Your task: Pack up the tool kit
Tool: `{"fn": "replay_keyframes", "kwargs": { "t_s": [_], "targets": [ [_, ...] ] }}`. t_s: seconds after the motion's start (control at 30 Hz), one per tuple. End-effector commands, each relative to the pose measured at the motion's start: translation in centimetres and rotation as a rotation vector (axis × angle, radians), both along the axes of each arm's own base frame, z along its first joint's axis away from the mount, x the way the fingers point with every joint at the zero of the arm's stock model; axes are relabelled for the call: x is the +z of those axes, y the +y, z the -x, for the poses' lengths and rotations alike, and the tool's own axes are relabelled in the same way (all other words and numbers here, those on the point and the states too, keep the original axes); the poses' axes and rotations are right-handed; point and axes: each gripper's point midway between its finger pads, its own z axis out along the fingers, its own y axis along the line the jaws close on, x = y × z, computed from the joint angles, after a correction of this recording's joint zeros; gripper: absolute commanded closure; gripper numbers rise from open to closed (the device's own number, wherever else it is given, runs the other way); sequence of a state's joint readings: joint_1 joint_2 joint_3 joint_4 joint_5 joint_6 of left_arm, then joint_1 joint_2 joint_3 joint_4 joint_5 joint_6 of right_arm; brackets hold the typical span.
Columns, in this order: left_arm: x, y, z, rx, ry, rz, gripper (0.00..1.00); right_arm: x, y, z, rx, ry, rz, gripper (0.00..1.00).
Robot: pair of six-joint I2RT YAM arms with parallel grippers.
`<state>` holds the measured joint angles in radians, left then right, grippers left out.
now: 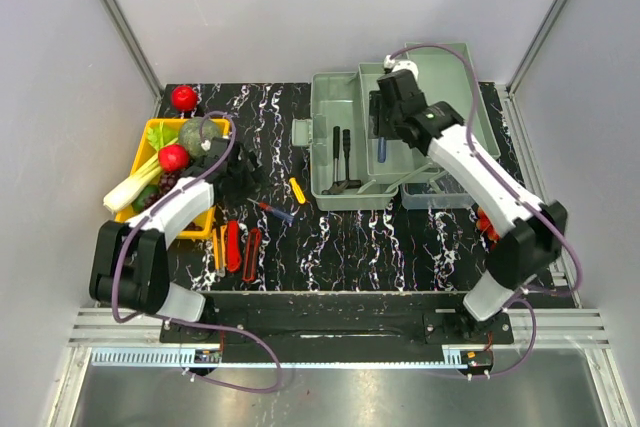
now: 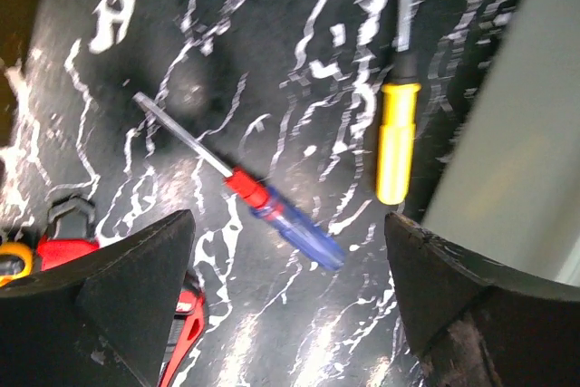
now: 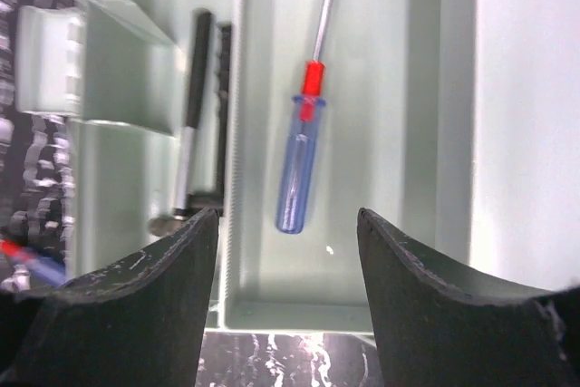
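- Top external view: the black marbled table [image 1: 400,242] carries the whole job. The toolbox [image 1: 325,162] stands open at the far centre. Several hand tools lie loose on the table near its left wall.
- Toolbox: it holds two black tools [image 3: 195,115] in the left compartment. A blue-handled screwdriver [image 3: 299,169] lies flat on the floor of the next compartment.
- Right gripper [image 3: 288,251]: it hangs over that compartment with its jaws apart and nothing between them. The screwdriver lies free below.
  - Risk: as I judge it, a descent could drive a finger into the compartment divider and shove the box. The cause would be the left finger's place above the divider.
- Left gripper [image 2: 288,251]: it hovers with its jaws wide and empty over a second blue screwdriver [image 2: 281,215], which lies slanted on the table.
  - Risk: a descent onto the thin shaft rather than the handle would probably let the tool pivot or slip. The cause would be its slant across the jaw line.
- Yellow-handled tool [image 2: 396,142]: it lies just beside the toolbox wall.
  - Risk: a finger lowered on that side may strike the wall, because little room shows between them.
- Red-handled tools [image 1: 232,245]: they lie near the left arm and are not yet packed.
  - Risk: a low sweep of the arm could scatter them.
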<state>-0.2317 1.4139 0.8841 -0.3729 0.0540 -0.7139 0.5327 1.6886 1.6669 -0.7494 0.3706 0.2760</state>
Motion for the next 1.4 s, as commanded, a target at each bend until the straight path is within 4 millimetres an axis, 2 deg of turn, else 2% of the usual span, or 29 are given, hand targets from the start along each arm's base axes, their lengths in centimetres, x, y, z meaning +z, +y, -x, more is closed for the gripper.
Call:
{"fn": "replay_keyframes", "kwargs": {
  "t_s": [0.0, 0.1, 0.33, 0.57, 0.67, 0.77, 0.87, 1.07, 1.2, 1.27, 1.37],
  "targets": [
    [-0.8, 1.3, -0.5, 0.156, 0.091, -0.025, 0.13, 7.1, 1.5, 1.7, 0.098, -0.168, -0.193, 0.32],
    [-1.5, 1.6, -0.8, 0.191, 0.129, -0.045, 0.19, 7.9, 1.9, 2.7, 0.121, -0.187, -0.255, 0.32],
    [-3.5, 1.6, -1.6, 0.215, 0.197, -0.066, 0.34, 8.1, 2.0, 3.8, 0.138, -0.196, -0.296, 0.31],
    [-5.2, 1.1, -1.4, 0.211, 0.265, -0.097, 0.38, 8.5, 1.7, 4.0, 0.131, -0.217, -0.307, 0.3],
    [-6.0, 1.0, -1.2, 0.207, 0.294, -0.114, 0.44, 8.3, 1.7, 4.0, 0.125, -0.215, -0.312, 0.3],
    [-6.2, 0.9, -1.5, 0.199, 0.297, -0.117, 0.57, 8.2, 1.7, 4.0, 0.123, -0.213, -0.317, 0.3],
    [-5.6, 0.4, -2.3, 0.165, 0.266, -0.146, 0.62, 8.3, 1.7, 4.0, 0.121, -0.219, -0.321, 0.3],
    [-5.8, -0.5, -2.3, 0.114, 0.254, -0.208, 0.68, 8.7, 1.5, 4.0, 0.115, -0.232, -0.321, 0.3],
    [-6.3, -0.3, -2.2, 0.098, 0.263, -0.235, 0.83, 8.7, 1.5, 4.0, 0.114, -0.233, -0.321, 0.3],
    [-6.3, -0.1, -2.3, 0.088, 0.262, -0.25, 0.94, 8.7, 1.4, 4.1, 0.113, -0.233, -0.322, 0.3],
    [-6.8, 0.0, -2.2, 0.078, 0.274, -0.261, 1.0, 8.8, 1.5, 4.2, 0.114, -0.233, -0.326, 0.3]
  ]
}}
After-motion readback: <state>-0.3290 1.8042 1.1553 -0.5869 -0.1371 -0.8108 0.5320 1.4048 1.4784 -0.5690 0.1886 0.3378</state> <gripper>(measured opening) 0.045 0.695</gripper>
